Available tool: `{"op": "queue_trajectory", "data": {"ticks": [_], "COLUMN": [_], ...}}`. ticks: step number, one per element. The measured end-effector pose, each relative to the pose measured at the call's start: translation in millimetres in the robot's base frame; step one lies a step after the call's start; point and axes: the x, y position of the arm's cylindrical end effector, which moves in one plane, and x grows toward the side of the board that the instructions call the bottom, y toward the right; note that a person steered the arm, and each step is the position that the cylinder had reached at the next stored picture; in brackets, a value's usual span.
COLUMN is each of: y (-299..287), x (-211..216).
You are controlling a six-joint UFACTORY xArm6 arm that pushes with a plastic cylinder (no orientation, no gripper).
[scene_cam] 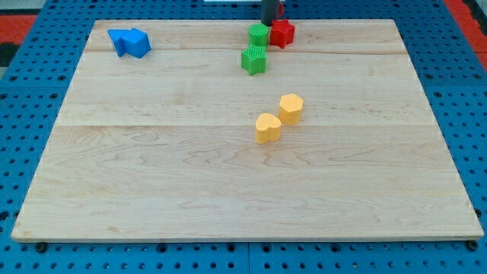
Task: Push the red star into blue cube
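Note:
The red star (282, 33) sits near the view's top edge of the wooden board, just right of centre. It touches a green block (259, 34) on its left. The blue cube (139, 43) lies far off at the view's top left, pressed against a second blue block (118, 39) on its left. My tip (271, 23) is at the view's top, right behind the red star's upper left corner, between the star and the green block. Only the rod's short lower end shows.
A second green block (254, 59) lies just below the first one. Two yellow blocks (291, 108) (267, 128) sit close together near the board's middle. The board (190, 190) rests on a blue pegboard surface (23, 152).

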Motion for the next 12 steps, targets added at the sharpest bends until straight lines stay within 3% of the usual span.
{"op": "queue_trajectory", "data": {"ticks": [1,3,4,5,6,7,10,12], "y": [-3.9,135.8,122.8,72.8,58.0,13.6,15.5,-73.5], "x": [0.6,0.6,16.4,30.1,66.2,61.0,9.5,20.3]}}
